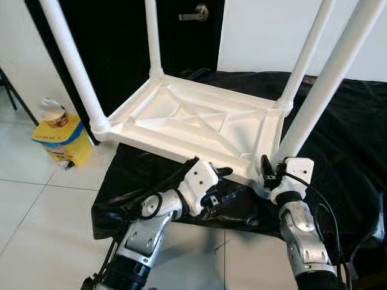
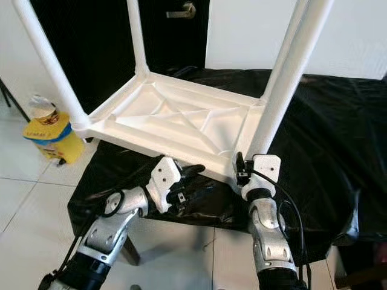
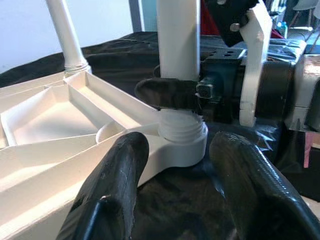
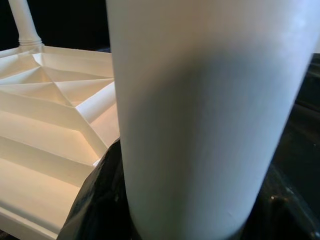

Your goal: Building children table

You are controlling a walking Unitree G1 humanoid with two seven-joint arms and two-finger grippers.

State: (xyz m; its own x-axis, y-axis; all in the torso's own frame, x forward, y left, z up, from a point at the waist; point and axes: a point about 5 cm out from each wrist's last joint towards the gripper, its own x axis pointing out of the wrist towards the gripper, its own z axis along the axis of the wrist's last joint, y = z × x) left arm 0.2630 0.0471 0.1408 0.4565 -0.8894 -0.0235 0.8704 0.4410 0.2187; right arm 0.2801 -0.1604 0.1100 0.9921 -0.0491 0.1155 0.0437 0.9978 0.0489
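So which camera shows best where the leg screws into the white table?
The left wrist view: the near leg meets its threaded socket up close. Both eye views show it small, behind the right end effector. The right wrist view shows mostly the leg.

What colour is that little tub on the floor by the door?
Yellow tub with a blue band; clearest in the left eye view.

A home room — pale tiled floor (image 1: pixel 36 217), white walls (image 1: pixel 266 30), a dark door (image 1: pixel 121 36) with lever handle (image 1: pixel 196 12).

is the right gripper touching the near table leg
Touching. In the left wrist view, the right gripper has a black finger wrapped against the leg just above its threaded base, with no gap.
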